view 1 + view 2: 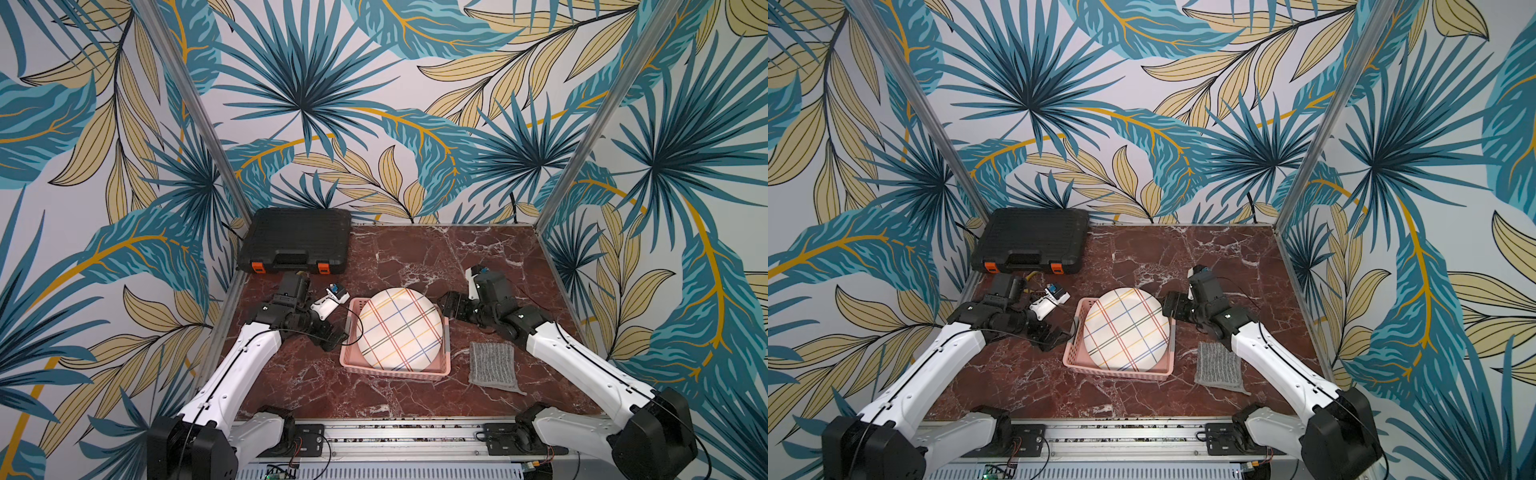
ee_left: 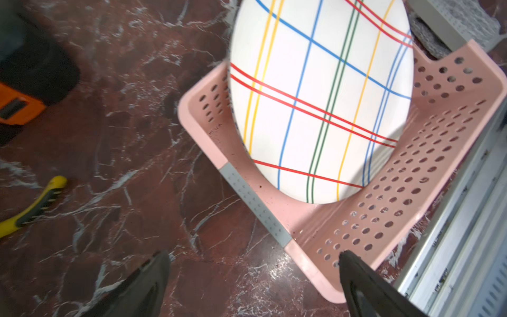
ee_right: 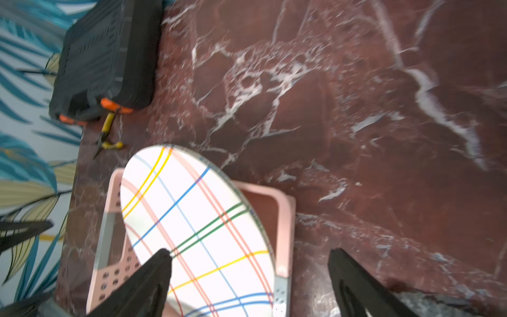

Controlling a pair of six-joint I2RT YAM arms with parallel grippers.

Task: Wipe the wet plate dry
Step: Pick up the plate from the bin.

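Note:
A white plate [image 1: 400, 330] [image 1: 1126, 330] with coloured crossing lines leans tilted inside a pink perforated basket [image 1: 395, 372] [image 1: 1117, 370]. A grey cloth [image 1: 491, 363] [image 1: 1219, 365] lies flat on the table to the right of the basket. My left gripper [image 1: 338, 336] [image 2: 253, 254] hangs open at the basket's left side, nothing between its fingers; the plate [image 2: 321, 104] and basket [image 2: 428, 153] lie ahead of it. My right gripper [image 1: 446, 305] [image 3: 249, 251] stands open at the plate's far right edge. One finger is over the plate's face [image 3: 197, 225], the other beyond the basket's wall [image 3: 284, 219].
A black tool case [image 1: 297, 241] with orange latches stands at the back left. Yellow-handled pliers [image 2: 33, 208] [image 3: 108, 134] lie in front of it, behind my left arm. A metal rail [image 1: 395, 432] runs along the table's front edge. Patterned walls close in three sides.

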